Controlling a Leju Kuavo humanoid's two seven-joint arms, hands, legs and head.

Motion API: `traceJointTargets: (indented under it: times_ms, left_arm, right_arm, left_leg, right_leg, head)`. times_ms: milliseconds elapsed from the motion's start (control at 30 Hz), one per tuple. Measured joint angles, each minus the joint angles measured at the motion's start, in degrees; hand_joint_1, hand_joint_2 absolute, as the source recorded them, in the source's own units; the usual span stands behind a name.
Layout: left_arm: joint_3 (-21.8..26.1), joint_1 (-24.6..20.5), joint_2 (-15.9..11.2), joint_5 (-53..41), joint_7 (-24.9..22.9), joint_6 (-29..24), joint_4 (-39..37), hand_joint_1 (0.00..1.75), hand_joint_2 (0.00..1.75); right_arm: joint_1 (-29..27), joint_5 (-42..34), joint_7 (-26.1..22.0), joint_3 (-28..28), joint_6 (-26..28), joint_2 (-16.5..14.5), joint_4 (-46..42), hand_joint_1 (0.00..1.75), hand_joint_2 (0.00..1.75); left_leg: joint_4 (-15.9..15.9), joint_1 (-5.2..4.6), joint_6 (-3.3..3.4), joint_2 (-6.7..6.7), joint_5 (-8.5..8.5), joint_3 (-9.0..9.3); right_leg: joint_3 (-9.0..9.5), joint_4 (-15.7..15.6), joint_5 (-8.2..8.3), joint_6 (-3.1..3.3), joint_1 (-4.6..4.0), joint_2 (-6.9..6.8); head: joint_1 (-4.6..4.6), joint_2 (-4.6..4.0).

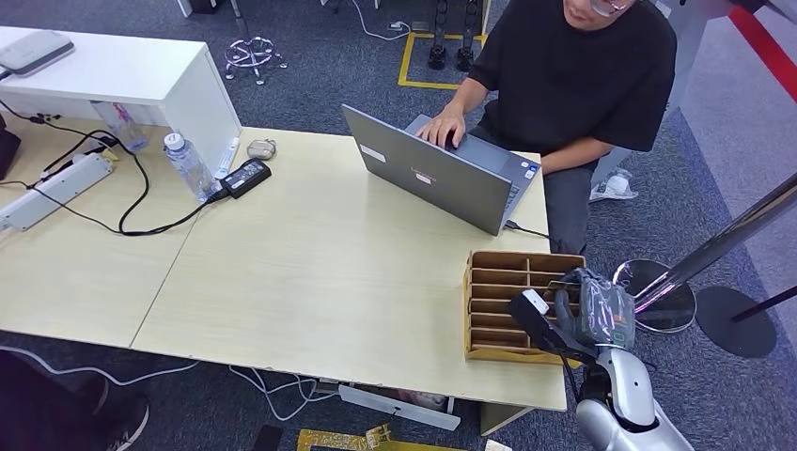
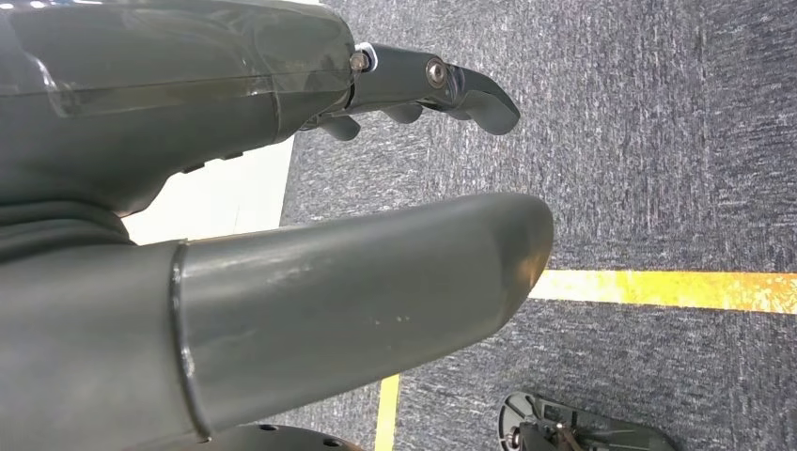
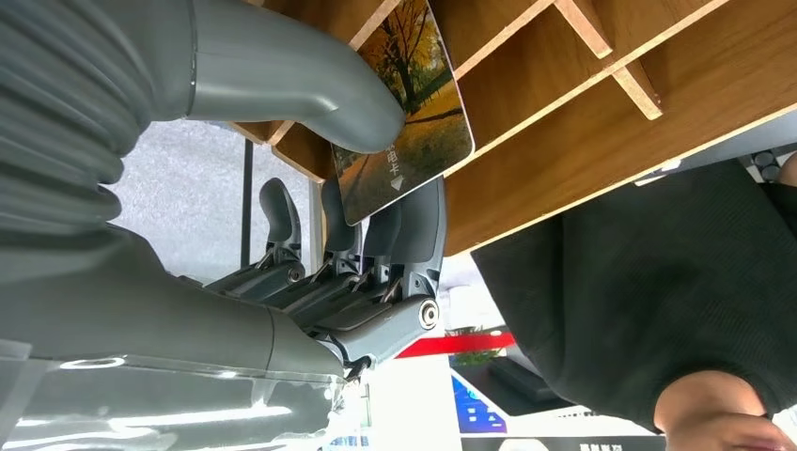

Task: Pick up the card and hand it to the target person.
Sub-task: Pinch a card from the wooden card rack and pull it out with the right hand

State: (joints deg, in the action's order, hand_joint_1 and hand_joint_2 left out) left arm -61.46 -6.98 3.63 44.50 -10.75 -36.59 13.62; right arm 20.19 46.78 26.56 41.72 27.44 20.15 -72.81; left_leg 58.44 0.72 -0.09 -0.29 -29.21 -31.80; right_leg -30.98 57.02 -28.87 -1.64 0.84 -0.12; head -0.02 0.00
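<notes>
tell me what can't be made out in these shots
- Card: in the right wrist view the right hand pinches it; its thumb hides part of the picture, and the print is too small to read.
- Wooden organizer: in the head view the same hand covers its near right slots.
- Laptop: screen faces away.
- Left hand: open, above carpet.

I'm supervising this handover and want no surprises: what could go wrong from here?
The right hand pinches the card near one end only, so it could slip or twist. The card sits close to the wooden organizer dividers and may snag while lifting. The open laptop stands beside the path between the hand and the person, so the arm might clip it.
</notes>
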Motion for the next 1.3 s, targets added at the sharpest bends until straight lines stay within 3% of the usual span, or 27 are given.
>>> traceJointTargets:
  times_ms: [467, 867, 1067, 1300]
  left_arm:
    - [0.0, 0.0, 0.0, 0.0, 0.0, 0.0, 0.0, 0.00, 0.00]
    - [0.0, 0.0, 0.0, 0.0, -0.2, 0.0, -0.1, 0.00, 0.00]
    - [0.0, 0.0, 0.0, 0.0, -0.2, 0.0, -0.1, 0.00, 0.00]
    - [0.0, 0.0, 0.0, 0.2, -0.3, 0.0, -0.1, 0.00, 0.00]
  right_arm:
    - [0.1, 0.1, 0.0, 0.0, 0.5, -0.1, 0.1, 1.56, 1.75]
    - [0.2, 0.4, 0.0, 0.0, 0.8, -0.4, 0.7, 1.58, 1.75]
    - [0.2, 0.6, 0.0, 0.0, 0.9, -0.4, 0.7, 1.74, 1.75]
    - [0.2, 1.1, 0.2, 0.0, 1.3, -0.4, 0.7, 1.75, 1.75]
  left_leg:
    - [0.0, 0.00, 0.00, 0.00, 0.00, 0.02]
    - [0.0, 0.00, 0.00, 0.00, 0.01, 0.03]
    - [0.0, 0.00, 0.00, 0.00, 0.01, 0.03]
    - [0.0, 0.00, 0.00, 0.00, 0.01, 0.04]
  right_leg:
    - [0.01, 0.0, 0.01, -0.01, 0.00, 0.01]
    - [0.01, 0.0, 0.02, -0.02, 0.00, 0.01]
    - [0.01, 0.0, 0.02, -0.02, 0.00, 0.02]
    - [0.01, 0.0, 0.02, -0.02, 0.00, 0.02]
  head:
    - [0.00, 0.00]
    - [0.00, 0.00]
    - [0.00, 0.00]
    - [-0.01, 0.00]
